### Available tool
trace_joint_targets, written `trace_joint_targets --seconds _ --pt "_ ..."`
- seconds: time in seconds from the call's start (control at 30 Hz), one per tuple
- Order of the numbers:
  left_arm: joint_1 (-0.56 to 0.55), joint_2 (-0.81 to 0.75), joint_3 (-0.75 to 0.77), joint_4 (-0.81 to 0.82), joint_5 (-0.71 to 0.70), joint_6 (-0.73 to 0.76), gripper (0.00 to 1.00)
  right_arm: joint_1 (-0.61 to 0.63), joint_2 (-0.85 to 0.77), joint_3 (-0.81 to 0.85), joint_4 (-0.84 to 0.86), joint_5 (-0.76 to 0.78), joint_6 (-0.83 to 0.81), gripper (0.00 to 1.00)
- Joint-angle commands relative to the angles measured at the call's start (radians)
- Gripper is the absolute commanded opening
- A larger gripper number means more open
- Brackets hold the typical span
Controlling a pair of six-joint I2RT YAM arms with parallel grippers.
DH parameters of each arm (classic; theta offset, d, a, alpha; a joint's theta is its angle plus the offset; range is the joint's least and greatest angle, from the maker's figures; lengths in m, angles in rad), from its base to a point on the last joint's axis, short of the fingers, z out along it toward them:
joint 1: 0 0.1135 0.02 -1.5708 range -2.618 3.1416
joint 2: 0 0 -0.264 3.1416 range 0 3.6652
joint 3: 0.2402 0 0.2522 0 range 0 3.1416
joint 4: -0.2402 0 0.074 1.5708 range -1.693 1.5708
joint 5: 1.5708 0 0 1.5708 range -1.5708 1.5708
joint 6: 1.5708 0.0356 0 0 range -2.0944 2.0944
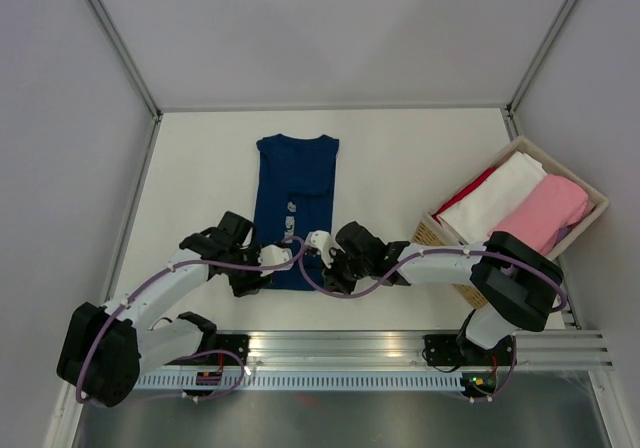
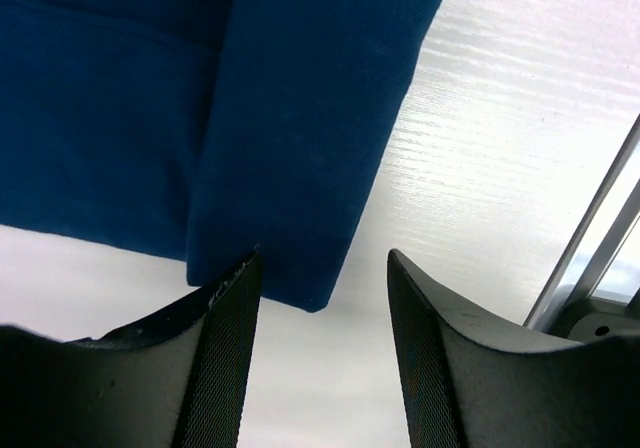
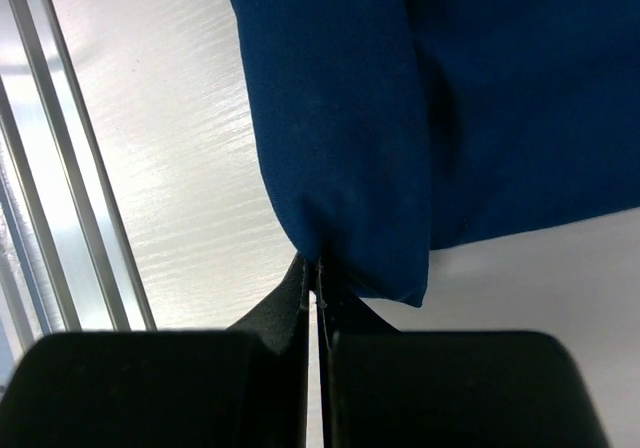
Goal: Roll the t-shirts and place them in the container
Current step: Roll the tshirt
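Soft, limp navy t-shirt — best taken at its lower hem corners. Right gripper pinches one corner; left gripper gapes wide, empty.

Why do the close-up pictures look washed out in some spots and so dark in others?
Top view: soft, even light; only the metal rail gleams. Left wrist view: the white table glares beside the navy shirt. Right wrist view: the same glare, and the right gripper is a near-black shape.
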Motion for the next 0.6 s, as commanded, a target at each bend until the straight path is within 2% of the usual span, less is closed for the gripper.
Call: trace_joint_targets --seconds 0.0,0.17,0.27,0.3,0.37,0.4,0.53,0.57 --pt "-0.012 -0.003 -0.053 0.067 -0.047 0.068 0.59 -0.016 -0.022 0.009 0.039 -0.076 0.016 0.00" --pt "-0.012 0.001 -0.104 0.167 -0.110 0.058 0.58 -0.024 -0.018 0.016 0.019 -0.084 0.009 0.00" --pt "-0.012 0.001 -0.126 0.196 -0.112 0.051 0.52 -0.030 -0.021 0.016 0.017 -0.086 0.015 0.00" --pt "-0.012 0.001 -0.130 0.196 -0.109 0.045 0.39 -0.030 -0.024 0.016 0.020 -0.090 0.026 0.00" --pt "-0.012 -0.007 -0.121 0.183 -0.113 0.022 0.21 -0.031 -0.028 0.022 0.011 -0.090 0.036 0.00" --pt "-0.012 -0.022 -0.115 0.164 -0.116 0.017 0.03 -0.030 -0.033 0.025 -0.001 -0.087 0.038 0.00" --pt "-0.010 -0.056 -0.046 -0.003 -0.076 0.011 0.02 -0.028 -0.062 0.025 -0.085 -0.128 0.084 0.00" --pt "-0.009 -0.061 -0.011 -0.099 -0.057 0.028 0.02 -0.028 -0.073 0.012 -0.102 -0.147 0.090 0.00"
